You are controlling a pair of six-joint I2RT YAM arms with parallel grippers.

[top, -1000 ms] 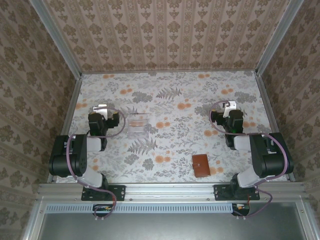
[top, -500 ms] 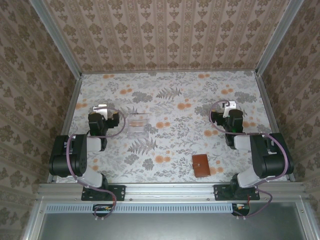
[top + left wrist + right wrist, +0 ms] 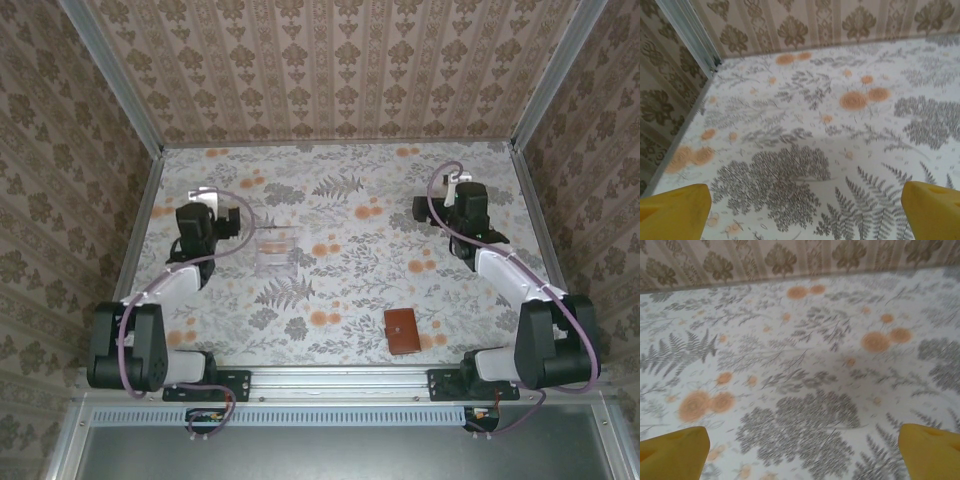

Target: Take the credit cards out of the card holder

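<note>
The card holder (image 3: pixel 402 331) is a small brown wallet lying shut near the table's front edge, right of centre. The credit cards are hidden. My left gripper (image 3: pixel 203 205) hovers over the left side of the table, far from the wallet. My right gripper (image 3: pixel 460 185) is up at the far right, also well away from it. In the left wrist view the left gripper (image 3: pixel 805 212) is open, its yellow fingertips (image 3: pixel 672 212) wide apart over bare patterned cloth. The right gripper (image 3: pixel 802 452) is likewise open, with nothing between its fingertips (image 3: pixel 930 450).
A clear plastic tray (image 3: pixel 276 248) sits left of centre, just right of my left gripper. Wallpapered walls with metal corner posts (image 3: pixel 695 37) close in the table on three sides. A metal rail (image 3: pixel 340 381) runs along the front edge.
Both arms have unfolded and reached out from their tucked poses. The right gripper moved toward the far wall and the left one shifted slightly that way. The wallet and tray stayed put.
</note>
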